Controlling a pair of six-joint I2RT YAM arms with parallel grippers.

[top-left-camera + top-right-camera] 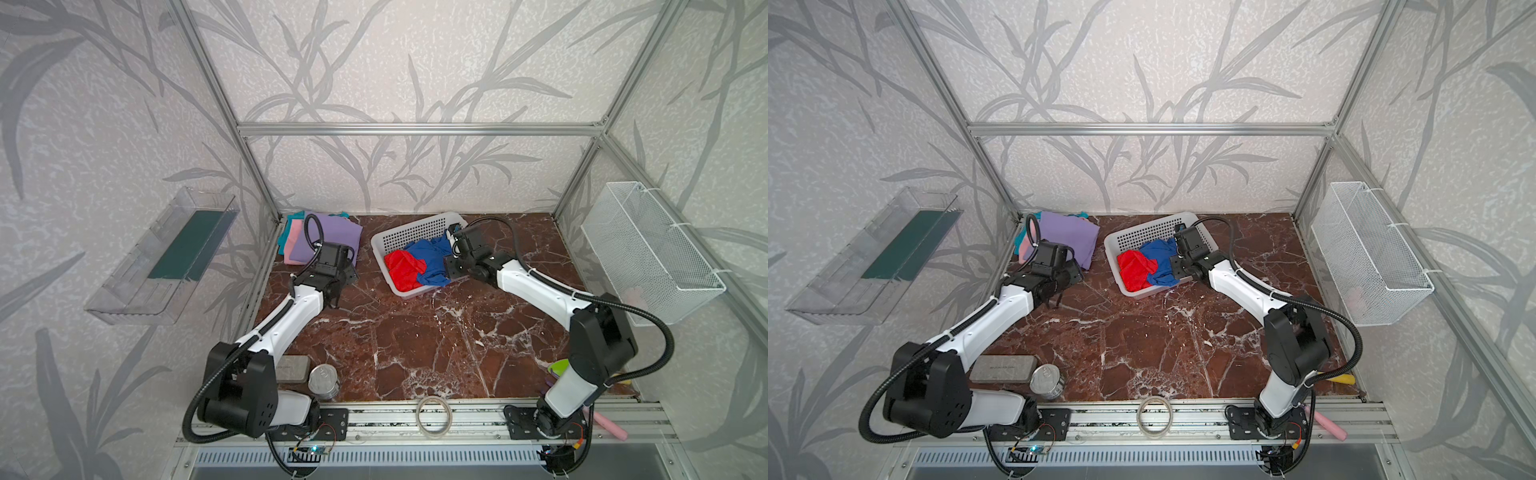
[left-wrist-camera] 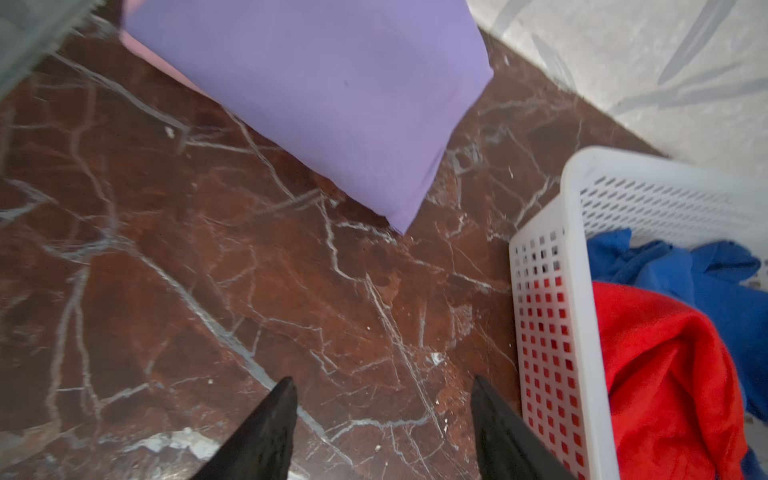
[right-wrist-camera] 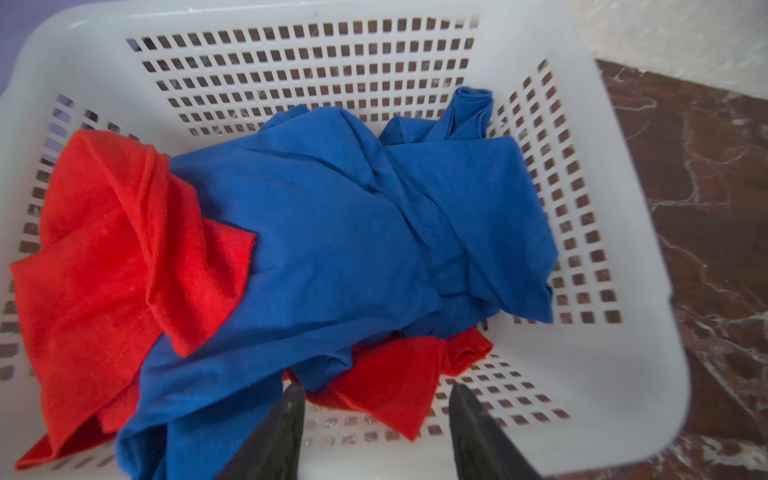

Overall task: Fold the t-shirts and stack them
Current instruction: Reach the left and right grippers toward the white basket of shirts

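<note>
A white perforated basket [image 1: 415,232] at the back middle of the marble table holds two crumpled t-shirts: a royal blue one [image 3: 332,216] [image 1: 430,257] lying over a bright red one [image 3: 112,257] [image 1: 403,268]. My right gripper [image 3: 377,386] hovers open over the basket's near side. A corner of the red shirt lies under the gap, and the fingers grip nothing. At the back left is a folded stack: lavender [image 2: 324,95] [image 1: 328,237] on top, with pink [image 1: 293,237] and teal [image 1: 291,218] edges showing beneath. My left gripper [image 2: 382,380] is open and empty above bare marble, between the stack and the basket [image 2: 540,291].
A grey case [image 1: 293,368] and a tin can [image 1: 324,380] sit at the front left by the left arm's base. A tape ring [image 1: 433,417] lies on the front rail. A wire basket [image 1: 648,249] hangs on the right wall, a clear tray [image 1: 166,257] on the left.
</note>
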